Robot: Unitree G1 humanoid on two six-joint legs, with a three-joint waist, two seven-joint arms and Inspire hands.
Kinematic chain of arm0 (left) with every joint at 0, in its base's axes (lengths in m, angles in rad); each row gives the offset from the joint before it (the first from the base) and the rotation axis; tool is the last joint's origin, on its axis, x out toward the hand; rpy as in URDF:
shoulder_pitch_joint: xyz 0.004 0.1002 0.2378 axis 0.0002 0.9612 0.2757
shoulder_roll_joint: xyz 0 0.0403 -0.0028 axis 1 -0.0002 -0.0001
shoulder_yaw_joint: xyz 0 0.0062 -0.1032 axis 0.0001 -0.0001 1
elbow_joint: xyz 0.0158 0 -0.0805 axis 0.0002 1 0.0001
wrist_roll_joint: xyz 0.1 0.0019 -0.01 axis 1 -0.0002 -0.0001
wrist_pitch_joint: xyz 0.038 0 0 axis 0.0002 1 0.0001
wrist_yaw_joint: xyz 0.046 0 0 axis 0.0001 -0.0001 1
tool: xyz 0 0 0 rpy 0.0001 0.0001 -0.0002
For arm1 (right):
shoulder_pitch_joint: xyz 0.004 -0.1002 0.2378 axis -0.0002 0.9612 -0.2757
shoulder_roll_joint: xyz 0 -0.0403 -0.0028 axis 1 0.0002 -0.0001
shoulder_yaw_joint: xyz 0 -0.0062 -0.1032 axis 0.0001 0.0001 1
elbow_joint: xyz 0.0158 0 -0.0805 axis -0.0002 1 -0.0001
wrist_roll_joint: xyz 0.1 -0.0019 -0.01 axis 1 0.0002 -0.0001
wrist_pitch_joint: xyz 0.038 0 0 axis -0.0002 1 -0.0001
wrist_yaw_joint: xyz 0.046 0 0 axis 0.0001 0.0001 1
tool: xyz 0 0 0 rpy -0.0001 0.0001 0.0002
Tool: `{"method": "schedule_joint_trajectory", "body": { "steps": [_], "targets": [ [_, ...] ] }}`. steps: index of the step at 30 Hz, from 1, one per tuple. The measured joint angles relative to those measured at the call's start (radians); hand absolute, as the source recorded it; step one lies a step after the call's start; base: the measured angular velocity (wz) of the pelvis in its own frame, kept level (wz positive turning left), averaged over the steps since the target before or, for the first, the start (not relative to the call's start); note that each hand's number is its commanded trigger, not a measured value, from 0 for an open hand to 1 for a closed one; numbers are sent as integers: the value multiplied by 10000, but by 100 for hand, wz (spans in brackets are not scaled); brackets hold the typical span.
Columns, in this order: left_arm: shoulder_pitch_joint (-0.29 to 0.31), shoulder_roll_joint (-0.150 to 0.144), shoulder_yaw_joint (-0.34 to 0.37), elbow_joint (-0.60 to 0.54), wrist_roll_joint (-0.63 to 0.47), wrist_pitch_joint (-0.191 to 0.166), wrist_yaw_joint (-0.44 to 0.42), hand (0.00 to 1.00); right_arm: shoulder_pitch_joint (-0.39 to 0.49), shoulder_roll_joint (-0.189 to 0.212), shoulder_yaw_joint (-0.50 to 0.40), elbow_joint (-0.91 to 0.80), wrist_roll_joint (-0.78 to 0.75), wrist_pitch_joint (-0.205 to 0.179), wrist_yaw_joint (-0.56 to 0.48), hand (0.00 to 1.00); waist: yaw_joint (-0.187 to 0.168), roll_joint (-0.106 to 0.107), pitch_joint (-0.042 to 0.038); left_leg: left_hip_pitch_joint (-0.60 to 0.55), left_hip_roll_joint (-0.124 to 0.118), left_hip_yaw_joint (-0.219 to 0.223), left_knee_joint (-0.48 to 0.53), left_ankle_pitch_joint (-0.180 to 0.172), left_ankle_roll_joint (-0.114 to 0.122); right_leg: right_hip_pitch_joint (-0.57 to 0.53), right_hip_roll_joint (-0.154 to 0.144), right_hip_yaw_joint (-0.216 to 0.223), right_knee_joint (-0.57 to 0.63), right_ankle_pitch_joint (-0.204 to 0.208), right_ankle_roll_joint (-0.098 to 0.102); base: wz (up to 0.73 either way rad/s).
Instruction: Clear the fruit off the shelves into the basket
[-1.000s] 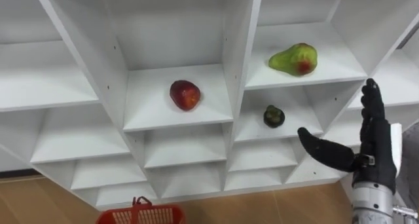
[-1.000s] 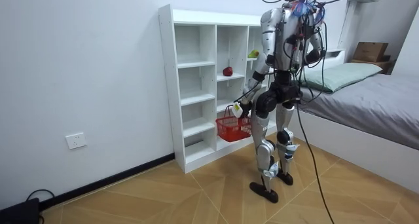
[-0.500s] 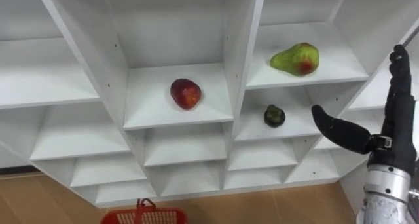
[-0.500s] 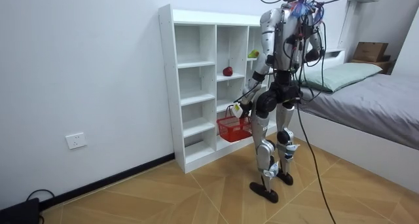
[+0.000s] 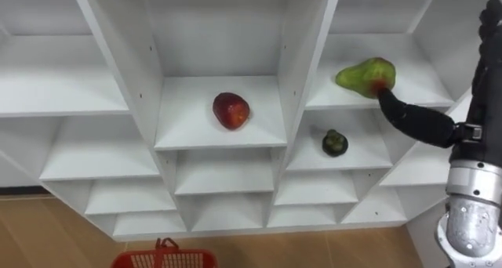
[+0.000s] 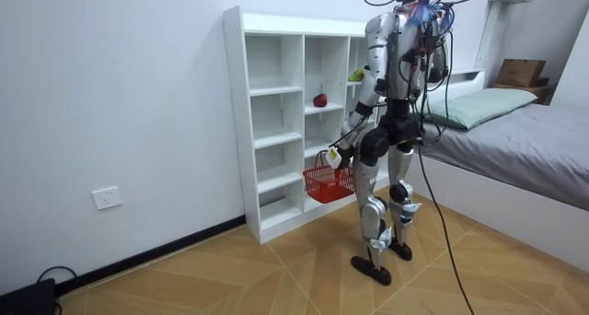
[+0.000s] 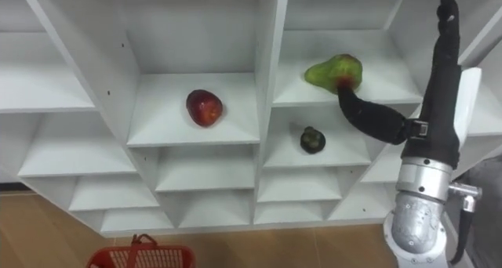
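As your right hand [image 7: 436, 111] climbs from low on the right, its thumb now lines up with the green, red-blushed pear [image 5: 362, 72] on the white shelf unit's [image 5: 78, 88] upper right shelf. Its fingers are straight, nothing is grasped, and contact is unclear. I'd judge the pear your first pick. The red apple [image 5: 231, 110] and small dark green fruit [image 5: 335, 143] wait in nearby compartments. Your left hand [image 6: 333, 156] hangs low, curled on the red plastic basket [image 6: 328, 180]. A grey bed [image 6: 515, 140] lies to your right.
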Motion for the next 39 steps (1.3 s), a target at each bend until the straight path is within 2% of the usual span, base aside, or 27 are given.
{"method": "schedule_joint_trajectory", "body": {
  "steps": [5,8,11,15,17,27,33,39],
  "targets": [
    [1,17,1,-14,-3,94,-21,100,-74,-366,-10,2,348,10,372,0,42,-75,-15,0,0,-66,2,0,0,74,-10,-79,-82,24,-8,4],
    [-15,20,1,-14,3,95,-79,100,-244,-438,-10,1,358,10,566,0,41,-104,-13,-2,4,-73,2,0,0,78,-10,-95,-82,27,-11,0],
    [29,55,0,1,-9,95,-217,100,-437,-446,-35,1,415,10,789,0,35,-155,4,10,4,-101,3,0,-1,99,-22,-163,-78,30,-13,3],
    [17,182,-5,0,-19,95,-199,100,-524,-596,-112,15,775,33,1006,0,33,-296,74,24,-2,-289,26,0,0,215,-69,-549,-100,32,-13,12],
    [20,206,9,-2,-16,95,-167,100,-559,-599,-135,38,832,105,1139,0,47,-322,75,4,-2,-308,37,0,0,215,-80,-638,-100,32,-13,6],
    [205,227,-20,-362,-9,111,-65,100,-878,-600,-143,590,1256,192,1968,0,67,-286,62,-10,0,-403,59,0,0,244,-100,-773,-92,36,-19,1],
    [287,240,-20,-363,-8,118,3,100,-1210,-648,-144,1113,1964,327,2241,0,43,-178,18,-7,0,-476,65,3,-3,270,-107,-866,-92,36,-19,1],
    [305,240,-21,-397,-19,266,56,100,-1578,-667,-143,1641,2731,464,2527,0,44,-172,23,11,-1,-532,75,6,-4,313,-108,-897,-95,36,-19,1]
  ]
}}
